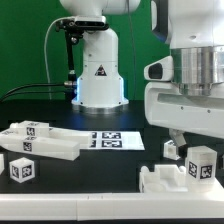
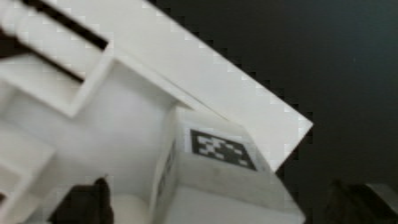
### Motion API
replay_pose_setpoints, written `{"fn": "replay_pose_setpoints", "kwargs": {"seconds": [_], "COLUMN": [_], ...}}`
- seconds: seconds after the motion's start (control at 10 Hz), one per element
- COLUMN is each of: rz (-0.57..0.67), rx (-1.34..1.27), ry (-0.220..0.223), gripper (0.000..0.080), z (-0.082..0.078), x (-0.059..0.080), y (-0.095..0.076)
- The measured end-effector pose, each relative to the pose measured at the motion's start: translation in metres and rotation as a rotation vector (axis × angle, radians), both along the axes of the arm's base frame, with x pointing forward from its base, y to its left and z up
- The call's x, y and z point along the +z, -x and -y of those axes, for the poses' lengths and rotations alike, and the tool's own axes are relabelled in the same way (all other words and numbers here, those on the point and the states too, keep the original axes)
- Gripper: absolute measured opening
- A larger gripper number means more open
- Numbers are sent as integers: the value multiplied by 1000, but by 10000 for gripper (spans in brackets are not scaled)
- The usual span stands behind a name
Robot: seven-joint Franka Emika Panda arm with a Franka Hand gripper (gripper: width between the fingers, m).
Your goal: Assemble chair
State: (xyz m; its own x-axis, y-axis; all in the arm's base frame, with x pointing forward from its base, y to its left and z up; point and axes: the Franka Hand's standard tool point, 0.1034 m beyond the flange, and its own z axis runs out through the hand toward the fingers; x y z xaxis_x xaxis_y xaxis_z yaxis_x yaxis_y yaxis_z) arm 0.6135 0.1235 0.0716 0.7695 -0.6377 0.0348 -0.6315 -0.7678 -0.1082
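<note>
Right of the marker board (image 1: 115,140) in the exterior view, and nearer the camera, sits the stepped chair piece (image 1: 160,182), with an upright tagged block (image 1: 203,166) at the end farthest from the board. The gripper (image 1: 188,143) hangs directly over that end. Its fingers are mostly hidden here, so this view does not settle how the jaws stand. On the board's other side lie a long chair bar (image 1: 48,143) and, nearer the camera, a small chair cube (image 1: 20,168), both well apart from the gripper. Behind the board stands the robot base (image 1: 100,75).

In the wrist view, the tagged block (image 2: 222,150) sits between two dark fingertips (image 2: 80,200), and the white slab of the stepped chair piece (image 2: 160,70) runs away behind it. Dark table shows between the block and one fingertip, so the gripper (image 2: 222,205) is open and holds nothing.

By my judgement, the coming move turns on one relation. The block stands straight below and between the jaws, its long axis upright, so a plain lift would clear it.
</note>
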Motion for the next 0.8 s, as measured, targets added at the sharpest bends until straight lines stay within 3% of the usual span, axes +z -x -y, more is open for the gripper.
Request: {"fn": "replay_pose_setpoints", "kwargs": {"seconds": [0.4, 0.5, 0.6, 0.8], "rz": [12, 29, 30, 27], "rx": [277, 528, 704, 731], "ry": [37, 93, 121, 121], "gripper": [648, 648, 648, 648], "z": [0, -1, -7, -9], "x": [1, 1, -1, -4], "y": [-1, -1, 1, 2]}}
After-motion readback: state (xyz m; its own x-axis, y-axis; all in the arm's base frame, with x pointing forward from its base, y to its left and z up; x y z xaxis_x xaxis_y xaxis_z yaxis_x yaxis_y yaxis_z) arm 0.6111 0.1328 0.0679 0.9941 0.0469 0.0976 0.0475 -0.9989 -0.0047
